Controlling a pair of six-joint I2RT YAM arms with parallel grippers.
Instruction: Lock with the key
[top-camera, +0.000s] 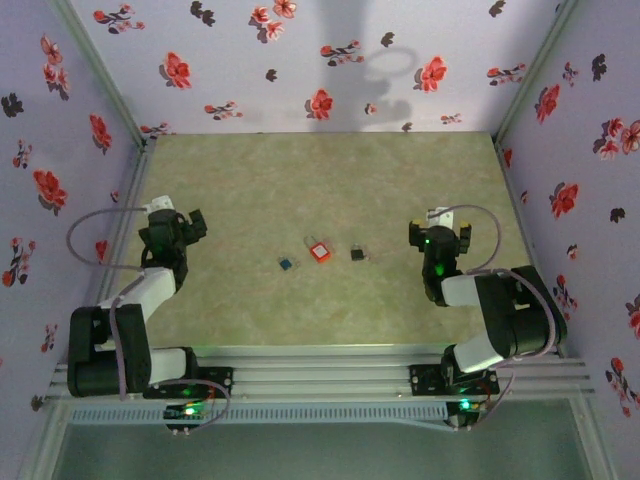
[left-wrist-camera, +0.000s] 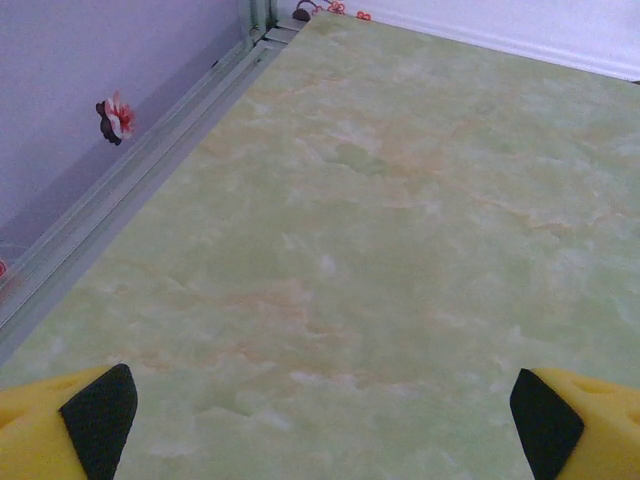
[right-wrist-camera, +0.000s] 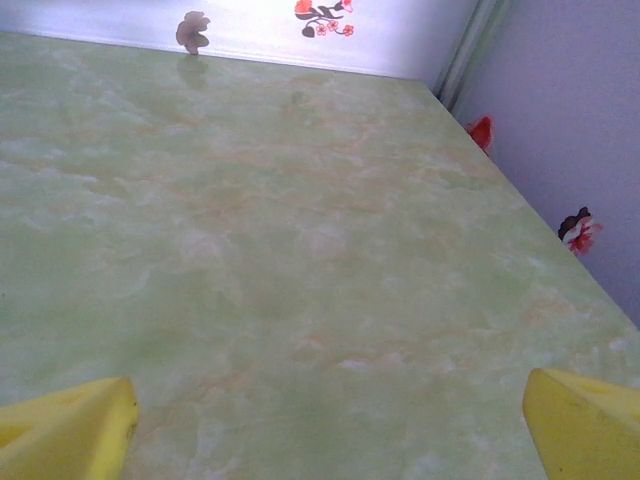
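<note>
The black-headed key (top-camera: 357, 254) is found lying flat on the green marbled surface (top-camera: 300, 180), just right of the red padlock (top-camera: 320, 251). A blue-headed key (top-camera: 287, 263) is seen just left of the padlock. All three are lined up mid-surface, between the two arms. The left tool (left-wrist-camera: 320, 425) is spread wide, with nothing held between its yellow fingers (left-wrist-camera: 60, 430). The right tool (right-wrist-camera: 330, 425) is likewise spread and unladen. Both are seen well apart from the key.

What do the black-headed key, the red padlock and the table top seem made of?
Key: matte black head, likely plastic; too small to confirm. Padlock: red body, painted metal or plastic, unclear. Table top: smooth green marble-look sheet, reflecting a wall flower.
</note>
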